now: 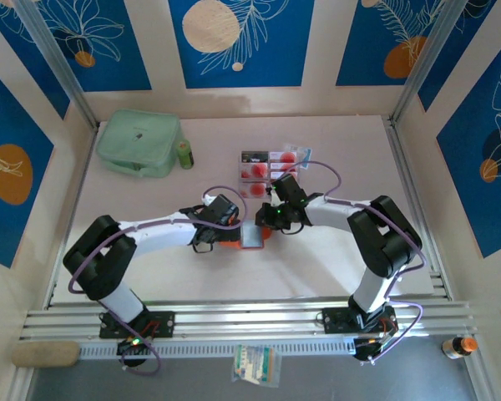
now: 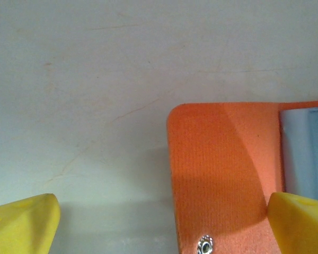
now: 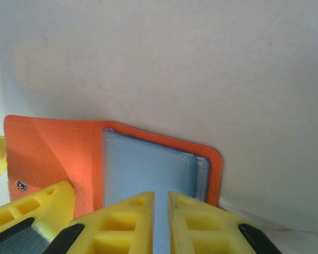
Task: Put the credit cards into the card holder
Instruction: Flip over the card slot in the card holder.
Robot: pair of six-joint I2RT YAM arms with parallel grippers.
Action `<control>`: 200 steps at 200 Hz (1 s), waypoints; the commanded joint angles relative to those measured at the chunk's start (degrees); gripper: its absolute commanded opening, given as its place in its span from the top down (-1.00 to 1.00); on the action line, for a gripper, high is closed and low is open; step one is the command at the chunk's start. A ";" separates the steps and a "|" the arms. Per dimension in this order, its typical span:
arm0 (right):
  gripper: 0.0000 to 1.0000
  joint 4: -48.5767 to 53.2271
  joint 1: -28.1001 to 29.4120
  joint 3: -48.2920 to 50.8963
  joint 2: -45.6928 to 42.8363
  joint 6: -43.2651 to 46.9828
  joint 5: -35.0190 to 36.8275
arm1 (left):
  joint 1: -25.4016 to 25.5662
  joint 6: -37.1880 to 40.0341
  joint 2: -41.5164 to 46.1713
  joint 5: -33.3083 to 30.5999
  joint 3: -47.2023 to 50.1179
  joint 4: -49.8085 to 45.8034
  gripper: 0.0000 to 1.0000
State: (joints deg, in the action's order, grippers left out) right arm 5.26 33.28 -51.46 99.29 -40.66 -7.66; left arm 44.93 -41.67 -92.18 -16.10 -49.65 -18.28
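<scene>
Both my arms are bent in over the middle of the surface point(image 1: 342, 167), meeting right at the card holder point(image 3: 58, 153). It lies open and flat, orange lining up. A pale blue-grey pocket panel point(image 3: 143, 169) covers one half, and a small metal snap stud point(image 3: 22, 185) sits near the corner of the other.

My left end effector point(image 2: 160, 225) stands wide. One yellow fingertip point(image 2: 21, 225) hangs over bare surface just off the holder's edge. The other is over the orange flap right beside the pocket panel, and I cannot tell whether it presses down.

My right end effector point(image 3: 160, 222) is narrow, its two yellow fingers point(image 3: 122, 222) nearly together with just a thin slit between them, pointed at the near edge of the pocket panel. I can't make out anything pinched in that slit.

From above, the credit cards point(image 1: 267, 170) lie in a cluster farther back on the surface, just beyond my right wrist and apart from the holder, red round marks showing. At the far left corner sits the mint-green pouch point(image 1: 138, 144), with a small green bottle point(image 1: 184, 154) just beside it.
</scene>
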 commanded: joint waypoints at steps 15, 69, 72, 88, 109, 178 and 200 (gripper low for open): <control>0.72 0.35 0.47 -1.72 3.42 0.67 -2.56 | 0.37 0.00 1.74 1.22 1.52 2.12 -1.00; 0.74 -1.61 1.65 -1.71 5.48 -0.97 -4.82 | 0.40 0.45 2.93 3.22 3.37 6.80 -1.00; 0.74 -1.68 1.74 -1.71 5.52 -1.06 -4.82 | 0.41 0.44 2.97 3.31 3.49 7.05 -1.00; 0.74 -2.13 2.10 -1.80 5.72 -1.47 -5.06 | 0.36 0.45 3.41 3.77 4.24 8.40 -1.00; 0.74 -2.50 2.23 -1.71 5.74 -1.87 -5.18 | 0.42 0.58 3.50 4.47 4.73 9.54 -1.00; 0.74 -3.31 1.70 -1.78 5.57 -2.93 -6.13 | 0.42 1.41 0.96 6.29 5.59 10.52 -1.00; 0.74 -3.43 1.46 -1.89 5.23 -3.10 -6.51 | 0.42 1.33 0.01 6.78 6.29 11.21 -0.97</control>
State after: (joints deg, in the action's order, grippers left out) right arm 1.28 34.98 -52.51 103.79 -43.07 -12.36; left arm 44.93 -41.45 -90.61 -10.79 -44.71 -8.05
